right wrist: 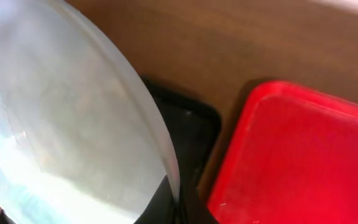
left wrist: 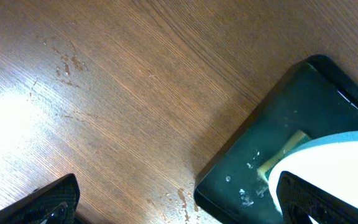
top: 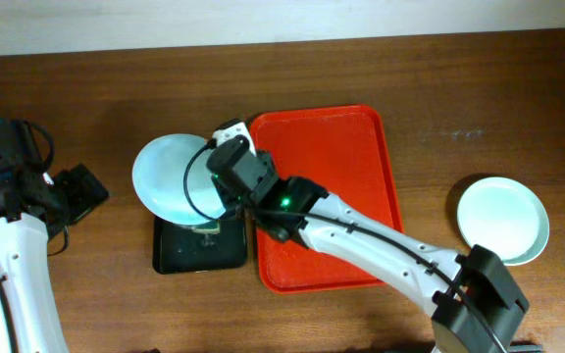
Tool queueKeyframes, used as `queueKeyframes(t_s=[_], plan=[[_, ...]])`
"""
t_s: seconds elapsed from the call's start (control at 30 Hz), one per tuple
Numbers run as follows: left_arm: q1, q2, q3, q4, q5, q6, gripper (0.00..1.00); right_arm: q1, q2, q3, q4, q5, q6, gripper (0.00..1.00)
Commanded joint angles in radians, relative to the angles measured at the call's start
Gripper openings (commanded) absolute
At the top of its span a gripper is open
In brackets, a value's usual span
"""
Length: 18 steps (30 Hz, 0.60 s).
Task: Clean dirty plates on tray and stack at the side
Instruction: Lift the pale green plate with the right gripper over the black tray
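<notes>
our right end effector grips the blue plate at its right rim; it sticks out left, tilted. left end effector is spread.

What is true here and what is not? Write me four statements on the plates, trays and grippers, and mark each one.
1. The right gripper holds the pale blue plate over the black tray. True.
2. The left gripper grips the sponge. False: it is open and holds nothing, over the bare table beside the black tray, where the sponge lies.
3. A second plate lies on the table to the right of the red tray. True.
4. The black tray sits to the right of the red tray. False: it sits to its left, right next to it.
</notes>
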Motion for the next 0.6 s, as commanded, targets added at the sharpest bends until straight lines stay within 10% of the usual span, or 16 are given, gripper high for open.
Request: queueKeyframes(t_s=[0.0, 0.57], plan=[[0.005, -0.003, 0.012, 0.001, 0.000, -0.010, 1.00, 0.020, -0.035, 0.025, 0.010, 0.142, -0.136, 0.04], [0.005, -0.003, 0.012, 0.001, 0.000, -0.010, 0.99, 0.235, -0.087, 0.024, 0.051, 0.807, -0.333, 0.04]])
